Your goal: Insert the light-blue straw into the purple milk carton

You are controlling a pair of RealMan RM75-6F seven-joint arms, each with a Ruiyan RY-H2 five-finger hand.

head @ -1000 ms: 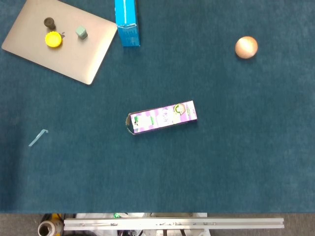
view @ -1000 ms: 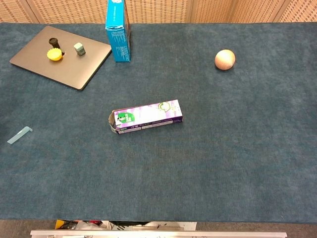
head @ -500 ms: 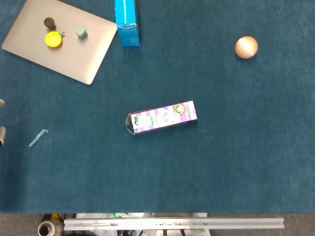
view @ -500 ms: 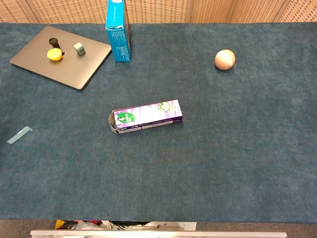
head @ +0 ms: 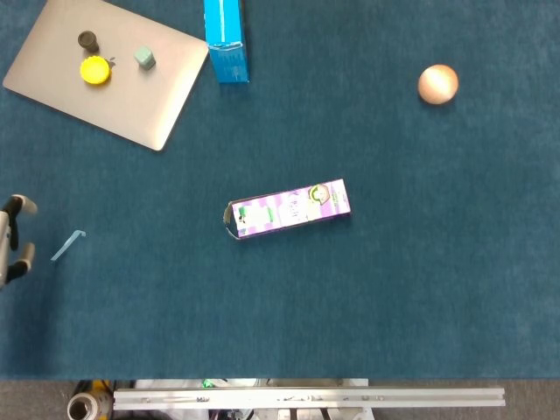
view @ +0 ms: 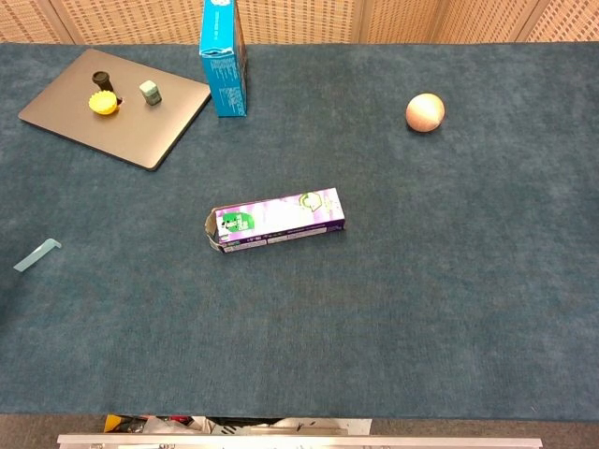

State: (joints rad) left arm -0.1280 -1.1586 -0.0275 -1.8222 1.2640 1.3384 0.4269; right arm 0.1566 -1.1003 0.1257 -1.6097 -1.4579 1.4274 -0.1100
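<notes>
The milk carton (head: 288, 209) lies flat mid-frame on the tabletop (head: 394, 280), long axis roughly left-right, its opened end facing left. It's probably light and dentable, so hold its sides gently. The straw (head: 66, 245) lies at far left, slanting up-right with a bent tip; thin, flimsy, best pinched mid-length. The left hand (head: 13, 241) peeks in beside it, fingers apart, empty. No right hand visible.

no legible text on anything

The bench (view: 449, 309) wore a matt, napped teal cloth. The purple milk carton (view: 274, 221) was printed card with a slight sheen, the light-blue straw (view: 36, 253) translucent plastic, the laptop (view: 117, 115) smooth brushed metal, the ball (view: 425, 112) matt.
</notes>
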